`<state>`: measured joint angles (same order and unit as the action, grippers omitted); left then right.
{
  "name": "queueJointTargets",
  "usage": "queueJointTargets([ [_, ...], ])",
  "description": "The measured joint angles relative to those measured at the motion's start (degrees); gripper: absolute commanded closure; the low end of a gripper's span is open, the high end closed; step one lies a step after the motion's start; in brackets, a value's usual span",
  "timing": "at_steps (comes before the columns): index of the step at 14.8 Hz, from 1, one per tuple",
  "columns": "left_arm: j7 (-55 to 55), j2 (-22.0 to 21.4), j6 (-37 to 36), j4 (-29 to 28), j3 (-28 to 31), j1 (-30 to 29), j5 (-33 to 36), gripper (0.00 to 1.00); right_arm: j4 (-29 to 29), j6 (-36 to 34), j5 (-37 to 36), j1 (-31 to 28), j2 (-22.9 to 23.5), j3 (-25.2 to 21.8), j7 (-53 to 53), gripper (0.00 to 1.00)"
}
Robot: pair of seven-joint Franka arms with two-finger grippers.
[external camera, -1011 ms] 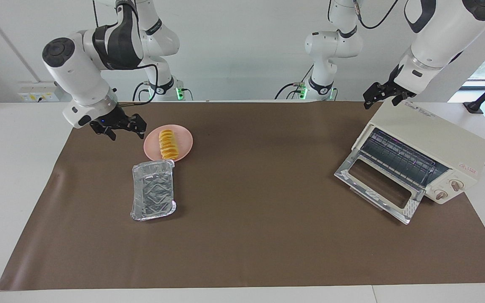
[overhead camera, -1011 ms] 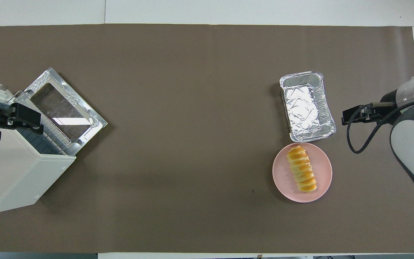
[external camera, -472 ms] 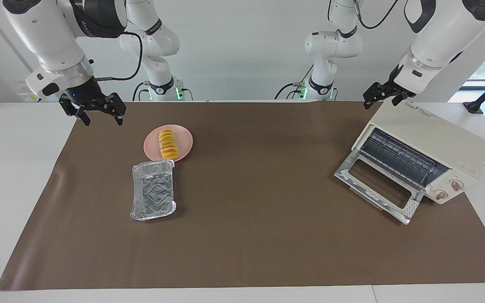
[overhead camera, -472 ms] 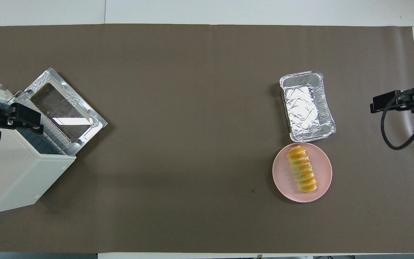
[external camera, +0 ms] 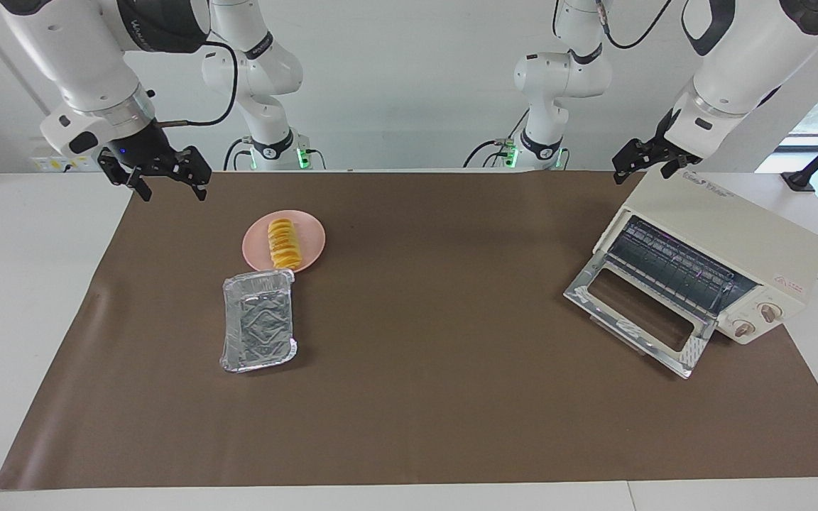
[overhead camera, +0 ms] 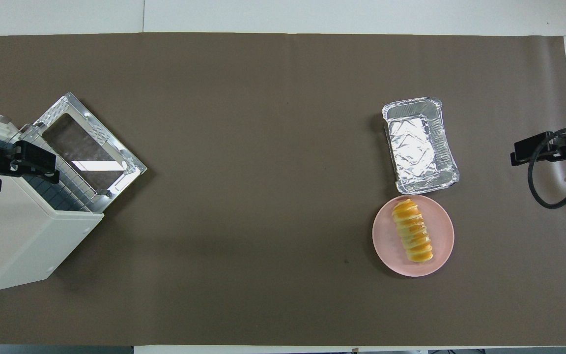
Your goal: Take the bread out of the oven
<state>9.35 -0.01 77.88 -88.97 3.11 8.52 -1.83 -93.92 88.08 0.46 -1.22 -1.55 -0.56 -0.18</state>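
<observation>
The boxy cream-white toaster oven [external camera: 718, 241] sits at the right of the facing view with its silver-framed glass door [external camera: 640, 312] dropped flat onto the brown table mat [external camera: 437, 397], and in the overhead view its body runs off the left edge of the frame, so only part of the casing shows there. Inside, a wire rack [external camera: 672, 264] is visible, though the deeper corners of the cavity are too dark to make out. The left gripper [external camera: 647, 165] hangs over the oven's top edge nearest the robots, fingers apart and holding nothing – in the overhead view it is half cut off at the left border. The right gripper [external camera: 165, 181] hangs at the upper left of the facing view over the mat's corner, its fingers spread wide and empty; from overhead only its dark tip and a looping cable show at the right edge. The small golden-yellow ridged loaf of bread [external camera: 284, 243] lies on a round pink plate [external camera: 313, 241] left of centre, its crosswise ridges a deeper orange – well apart from the oven. An empty rectangular silver foil tray [external camera: 258, 323] lies just below the plate, its rim meeting the plate's edge.
</observation>
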Motion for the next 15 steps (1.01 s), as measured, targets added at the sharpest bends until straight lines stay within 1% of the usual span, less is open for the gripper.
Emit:
queueJointTargets([
  [4,0.0,0.0,0.0,0.0,0.0,0.0,0.0,0.0,0.0,-0.49,-0.12,-0.67,0.0,-0.06,0.0,0.0],
  [7,0.0,0.0,0.0,0.0,0.0,0.0,0.0,0.0,0.07,-0.49,-1.96,-0.87,0.0,-0.2,0.0,0.0],
  [15,0.0,0.0,0.0,0.0,0.0,0.0,0.0,0.0,0.13,-0.56,-2.05,-0.87,0.0,-0.17,0.0,0.0],
])
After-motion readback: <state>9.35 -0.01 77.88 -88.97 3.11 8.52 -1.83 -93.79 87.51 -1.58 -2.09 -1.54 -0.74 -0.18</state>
